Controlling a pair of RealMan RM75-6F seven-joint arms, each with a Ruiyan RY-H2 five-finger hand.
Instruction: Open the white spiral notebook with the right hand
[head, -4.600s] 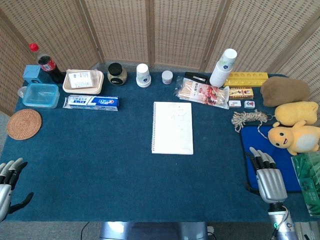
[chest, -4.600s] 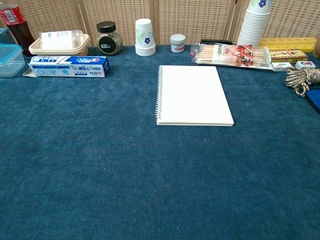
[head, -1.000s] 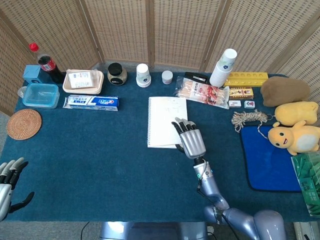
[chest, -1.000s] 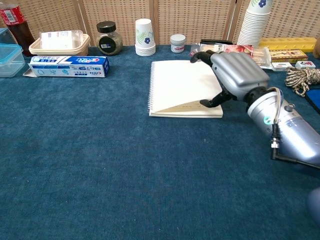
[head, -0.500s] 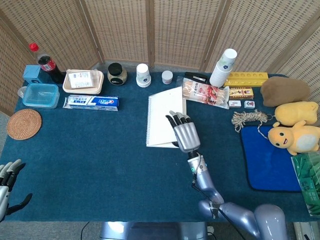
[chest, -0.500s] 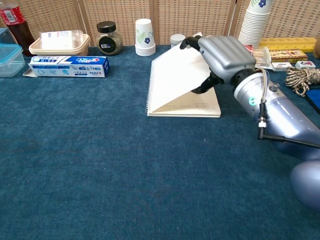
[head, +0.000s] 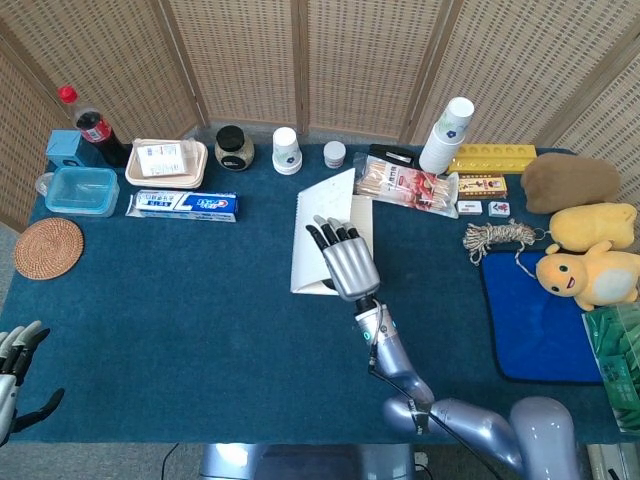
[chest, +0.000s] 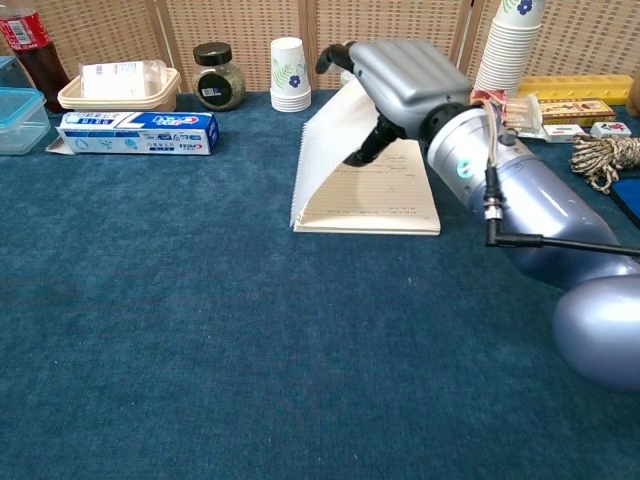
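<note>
The white spiral notebook (head: 314, 222) lies mid-table with its spiral on the left. Its cover (chest: 326, 152) stands raised at a steep tilt, hinged on the spiral, and a lined page (chest: 388, 193) shows beneath it. My right hand (head: 345, 262) holds the cover's free edge; in the chest view the right hand (chest: 405, 72) has fingers curled over the top of the cover and the thumb under it. My left hand (head: 14, 378) rests off the table's front left corner, fingers apart and holding nothing.
Behind the notebook stand paper cups (head: 287, 150), a small jar (head: 334, 154) and a chopstick packet (head: 405, 185). A toothpaste box (head: 183, 204) lies to the left. Rope (head: 497, 237), a blue mat (head: 535, 320) and plush toys (head: 590, 265) are on the right.
My right hand has swung the cover up and leftward, from already well raised a second ago to more steeply tilted now. More of the lined page shows. The left hand has stayed put.
</note>
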